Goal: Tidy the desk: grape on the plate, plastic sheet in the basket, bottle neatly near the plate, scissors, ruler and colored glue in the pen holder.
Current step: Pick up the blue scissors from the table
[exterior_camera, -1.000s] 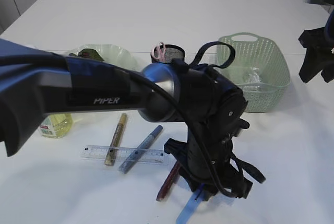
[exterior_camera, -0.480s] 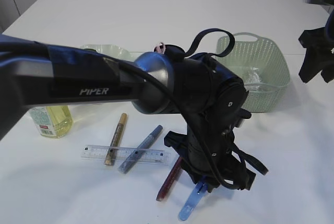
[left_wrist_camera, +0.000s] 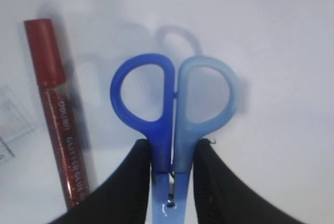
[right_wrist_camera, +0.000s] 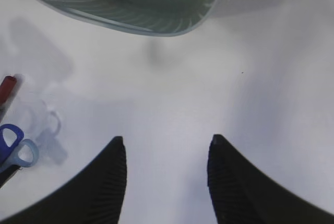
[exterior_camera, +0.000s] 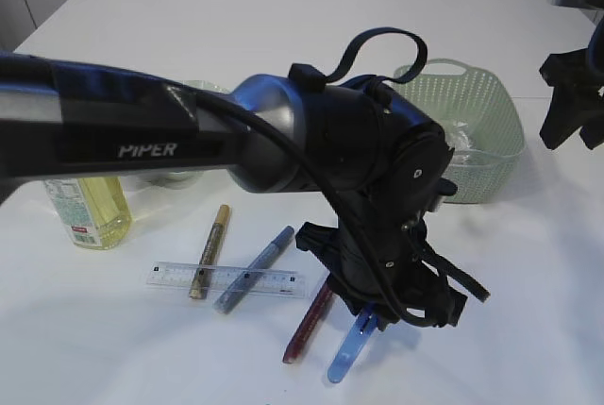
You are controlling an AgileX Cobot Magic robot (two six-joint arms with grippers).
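Observation:
My left gripper (left_wrist_camera: 172,151) is shut on blue scissors (left_wrist_camera: 172,104), just below the two handle loops. The scissors (exterior_camera: 349,353) hang from the left gripper (exterior_camera: 373,322) a little above the table, roughly level, and cast a shadow. A red glitter glue (left_wrist_camera: 57,114) lies beside them on the table (exterior_camera: 307,325). The clear ruler (exterior_camera: 269,281) lies over a gold glue pen (exterior_camera: 210,249) and a blue glue pen (exterior_camera: 255,268). A yellow bottle (exterior_camera: 90,211) stands at the left. My right gripper (right_wrist_camera: 167,145) hovers open and empty at the far right (exterior_camera: 574,136). Plate, grape and pen holder are hidden behind my left arm.
The green basket (exterior_camera: 491,160) stands at the back right with a crumpled clear plastic sheet (exterior_camera: 461,136) inside. Its rim (right_wrist_camera: 130,23) shows at the top of the right wrist view. My left arm (exterior_camera: 189,141) spans the middle of the exterior view.
My left arm has risen with the scissors, lifting them off the table. It now covers the plate and the pen holder. The right arm has not moved.

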